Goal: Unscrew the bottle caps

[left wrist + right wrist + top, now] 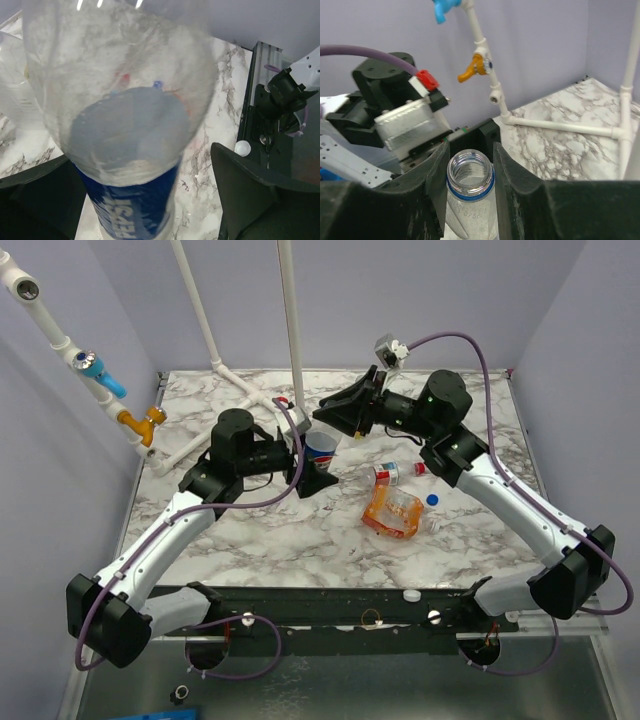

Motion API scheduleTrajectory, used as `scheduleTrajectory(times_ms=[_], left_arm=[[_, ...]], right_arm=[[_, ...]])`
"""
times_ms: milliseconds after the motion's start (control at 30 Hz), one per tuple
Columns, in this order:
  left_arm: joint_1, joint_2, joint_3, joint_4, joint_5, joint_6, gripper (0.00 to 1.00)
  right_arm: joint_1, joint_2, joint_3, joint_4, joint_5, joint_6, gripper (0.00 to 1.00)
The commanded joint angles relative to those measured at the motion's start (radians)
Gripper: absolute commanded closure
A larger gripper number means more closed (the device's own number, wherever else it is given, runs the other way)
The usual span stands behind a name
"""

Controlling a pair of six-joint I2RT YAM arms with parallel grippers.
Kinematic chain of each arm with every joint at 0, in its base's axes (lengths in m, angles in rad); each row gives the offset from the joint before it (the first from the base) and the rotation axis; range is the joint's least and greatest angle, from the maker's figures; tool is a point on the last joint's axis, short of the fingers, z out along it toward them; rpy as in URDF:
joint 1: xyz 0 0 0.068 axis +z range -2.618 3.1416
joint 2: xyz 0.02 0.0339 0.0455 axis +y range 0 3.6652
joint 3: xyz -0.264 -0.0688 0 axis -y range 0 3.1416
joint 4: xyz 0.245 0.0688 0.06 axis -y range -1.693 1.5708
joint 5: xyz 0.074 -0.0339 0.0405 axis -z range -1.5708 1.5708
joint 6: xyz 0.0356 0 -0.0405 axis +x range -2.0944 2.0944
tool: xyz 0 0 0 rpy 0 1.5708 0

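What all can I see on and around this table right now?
Pepsi bottle: one, clear with blue label, held upright in the air above mid-table, cap off.
Red-label bottle: one, clear, lying on its side right of the Pepsi bottle.
Orange-label bottle: one, clear, crumpled, lying nearer than the red-label one.
Blue cap: one, loose on the table, right of the orange-label bottle.
White cap: one, on the black rail at the near edge.
Pipe frame: one, white, back left, with a blue valve and an orange valve.
Table: one, marbled white and grey.
Left gripper: one, black, open around the Pepsi bottle's body.
Right gripper: one, black, closed on its neck.
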Motion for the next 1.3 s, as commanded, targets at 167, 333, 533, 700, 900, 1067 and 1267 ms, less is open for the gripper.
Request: scheduleTrajectory(times_ms=[167,333,533,700,900,1067,1267], left_arm=[[0.003,-0.119,-0.064,-0.018,-0.163,-0.019,0.01],[0.004,-0.213,-0.114,-0.11,-0.385,0.019,0.01],[0.007,-0.302,-0.157,-0.162,-0.46,-0.028,0.01],[0.007,-0.332,-0.146,-0.161,-0.494,-0.057,0.01],[0.007,-0.32,-0.127,-0.171,-0.507,-0.081,0.01],[0.007,-0.301,-0.118,-0.179,-0.491,-0.117,0.01],[0.007,-0.267,-0.093,-0.189,-0.447,-0.126,0.01]], right_arm=[[0.002,0.04,0.04,-0.135,0.206,-0.224,0.99],[0.003,0.091,0.004,-0.069,0.274,-0.289,0.99],[0.004,0.172,-0.092,0.134,0.384,-0.311,1.0],[0.004,0.259,-0.108,0.243,0.428,-0.313,1.0],[0.003,0.349,-0.105,0.309,0.468,-0.3,0.99],[0.004,0.41,-0.113,0.352,0.474,-0.304,0.99],[0.003,0.448,-0.117,0.348,0.47,-0.311,0.99]])
